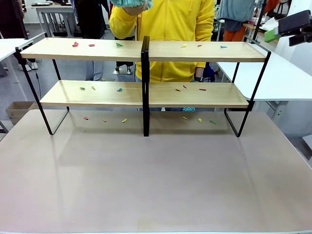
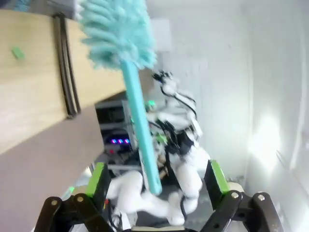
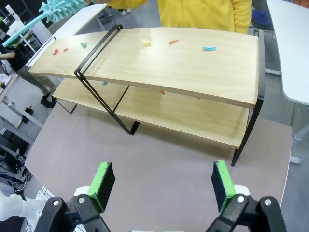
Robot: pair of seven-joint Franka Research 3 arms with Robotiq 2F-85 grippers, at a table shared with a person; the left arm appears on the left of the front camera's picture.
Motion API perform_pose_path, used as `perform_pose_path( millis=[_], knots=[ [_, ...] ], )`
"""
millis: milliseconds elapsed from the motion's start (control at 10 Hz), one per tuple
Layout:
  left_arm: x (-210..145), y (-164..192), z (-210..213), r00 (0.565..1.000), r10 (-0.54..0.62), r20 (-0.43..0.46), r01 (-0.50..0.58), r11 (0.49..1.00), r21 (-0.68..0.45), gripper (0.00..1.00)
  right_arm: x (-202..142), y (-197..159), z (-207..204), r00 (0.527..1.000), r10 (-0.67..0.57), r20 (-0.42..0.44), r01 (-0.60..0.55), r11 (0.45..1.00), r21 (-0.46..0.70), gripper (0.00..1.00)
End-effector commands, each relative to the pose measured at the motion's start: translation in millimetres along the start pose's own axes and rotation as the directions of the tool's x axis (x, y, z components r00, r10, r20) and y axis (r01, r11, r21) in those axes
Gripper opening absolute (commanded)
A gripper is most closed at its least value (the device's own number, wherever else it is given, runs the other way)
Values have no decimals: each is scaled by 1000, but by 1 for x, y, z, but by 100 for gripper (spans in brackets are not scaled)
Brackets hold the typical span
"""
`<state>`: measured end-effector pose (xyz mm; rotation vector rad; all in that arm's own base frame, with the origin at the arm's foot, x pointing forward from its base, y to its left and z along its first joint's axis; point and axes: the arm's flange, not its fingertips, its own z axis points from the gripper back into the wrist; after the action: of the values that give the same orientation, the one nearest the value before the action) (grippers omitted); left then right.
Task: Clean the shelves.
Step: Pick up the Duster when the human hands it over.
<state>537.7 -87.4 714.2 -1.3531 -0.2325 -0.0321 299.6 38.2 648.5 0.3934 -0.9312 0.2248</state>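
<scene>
Teal duster (image 2: 137, 121) handle lies between left end effector's (image 2: 157, 178) wide-open, empty fingers; right end effector (image 3: 162, 180) likewise open, empty; shelves (image 1: 144, 92) stand on tabletop's (image 1: 156, 185) far half, so close squarely on the handle before sweeping

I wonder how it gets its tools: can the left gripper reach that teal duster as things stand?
Probably yes. The left gripper stands open, and the duster points its handle into the gap between the fingers, with nothing in between. How near it is I cannot tell.
</scene>
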Motion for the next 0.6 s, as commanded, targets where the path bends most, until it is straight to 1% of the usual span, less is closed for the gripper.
perform_pose_path(
  millis=[0,200,500],
  knots=[
    [-13,1,-15,999,17,50,-22,994,109,100,0,-1,0,1000,1,-1,-1,1000,3,100],
    [-15,3,-31,1000,3,10,-4,994,108,100,0,-1,0,1000,1,-1,-1,1000,3,100],
    [-13,5,-48,1000,-5,28,1,992,130,100,0,-1,0,1000,1,-1,-1,1000,3,100]
  ],
)
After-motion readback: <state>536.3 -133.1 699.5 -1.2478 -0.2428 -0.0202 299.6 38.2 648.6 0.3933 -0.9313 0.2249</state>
